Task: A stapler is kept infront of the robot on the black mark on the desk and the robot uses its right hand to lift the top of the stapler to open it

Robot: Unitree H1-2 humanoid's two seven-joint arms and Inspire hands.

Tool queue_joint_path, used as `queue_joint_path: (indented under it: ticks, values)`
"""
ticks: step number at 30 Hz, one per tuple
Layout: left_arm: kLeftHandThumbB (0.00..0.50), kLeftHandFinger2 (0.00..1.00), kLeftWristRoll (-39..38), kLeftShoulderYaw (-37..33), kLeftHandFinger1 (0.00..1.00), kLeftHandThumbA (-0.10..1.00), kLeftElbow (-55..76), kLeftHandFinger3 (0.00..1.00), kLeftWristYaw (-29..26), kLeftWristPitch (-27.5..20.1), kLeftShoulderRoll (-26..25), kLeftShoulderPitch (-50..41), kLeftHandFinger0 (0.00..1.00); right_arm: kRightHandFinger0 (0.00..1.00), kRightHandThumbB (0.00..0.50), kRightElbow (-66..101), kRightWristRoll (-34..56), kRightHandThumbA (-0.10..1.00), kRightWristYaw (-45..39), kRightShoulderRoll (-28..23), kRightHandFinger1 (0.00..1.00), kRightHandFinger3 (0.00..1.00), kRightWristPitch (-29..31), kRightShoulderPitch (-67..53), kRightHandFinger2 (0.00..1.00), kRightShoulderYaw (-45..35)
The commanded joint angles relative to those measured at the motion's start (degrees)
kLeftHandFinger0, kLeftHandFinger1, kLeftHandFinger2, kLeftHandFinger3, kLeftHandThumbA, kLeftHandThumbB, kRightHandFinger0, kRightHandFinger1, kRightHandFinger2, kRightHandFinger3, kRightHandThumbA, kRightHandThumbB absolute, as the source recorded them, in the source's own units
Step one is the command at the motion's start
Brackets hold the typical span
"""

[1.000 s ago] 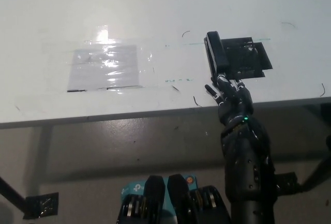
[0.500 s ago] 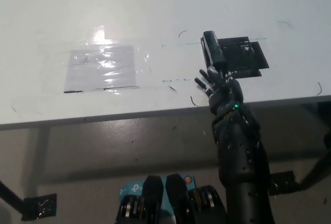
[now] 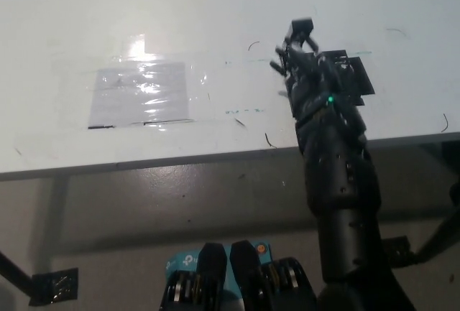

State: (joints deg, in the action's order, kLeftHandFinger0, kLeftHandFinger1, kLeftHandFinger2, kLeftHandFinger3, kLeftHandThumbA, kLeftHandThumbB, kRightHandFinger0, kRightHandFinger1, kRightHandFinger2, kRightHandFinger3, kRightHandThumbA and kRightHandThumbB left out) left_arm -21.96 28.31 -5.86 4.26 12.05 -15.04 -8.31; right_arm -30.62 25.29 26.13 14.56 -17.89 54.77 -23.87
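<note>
Since the earlier frames, the right hand (image 3: pixel 305 74) has been advanced from the desk's near edge up over the stapler (image 3: pixel 300 31), of which only the far end is now seen, apparently raised above the fingers. In the head view, the stapler is found on the black mark (image 3: pixel 356 77) on the desk (image 3: pixel 215 9), mostly hidden by the hand. Whether the top is pinched or merely touched cannot be told. If the grip is shallow, the top could be lost and snap shut. The black forearm is stretched steeply forward. The left hand is not seen.
</note>
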Motion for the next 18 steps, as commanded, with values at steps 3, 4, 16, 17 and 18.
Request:
queue_joint_path:
  ticks: [3, 4, 16, 17, 18]
  values:
    - [0.123, 0.83, -0.6, 0.0, 0.66, 0.32, 0.5, 0.96, 1.3, -2.6, -0.9, -1.0, 0.64, 0.41, 0.000, 2.2, 0.4, 0.34, -1.1, -0.1, 0.50, 0.78, 2.7, 7.7, 0.61, 1.6]
    - [0.130, 0.82, -0.5, 0.1, 0.66, 0.31, 0.5, 0.96, 0.7, -2.2, -0.6, -1.0, 0.64, 0.43, 0.000, 1.5, 0.1, 0.33, -1.4, -0.4, 0.53, 0.80, 3.2, 7.2, 0.65, 1.8]
    - [0.119, 0.81, -0.6, 0.1, 0.65, 0.29, 0.9, 0.96, 0.5, -2.0, -0.2, -1.4, 0.63, 0.38, 0.000, -21.3, 0.2, 0.28, -2.3, -5.4, 0.49, 0.81, 11.3, 13.4, 0.61, 0.2]
    - [0.129, 0.80, -0.8, 0.1, 0.65, 0.30, 0.8, 0.95, 0.7, -2.1, -0.2, -1.4, 0.61, 0.38, 0.000, -25.1, 0.6, 0.28, -2.5, -6.2, 0.50, 0.81, 12.7, 14.9, 0.61, -0.4]
    - [0.130, 0.80, -0.8, 0.1, 0.64, 0.30, 0.7, 0.94, 0.8, -2.1, -0.3, -1.4, 0.61, 0.38, 0.000, -26.2, 0.7, 0.29, -2.6, -6.3, 0.50, 0.81, 13.4, 15.3, 0.61, -0.5]
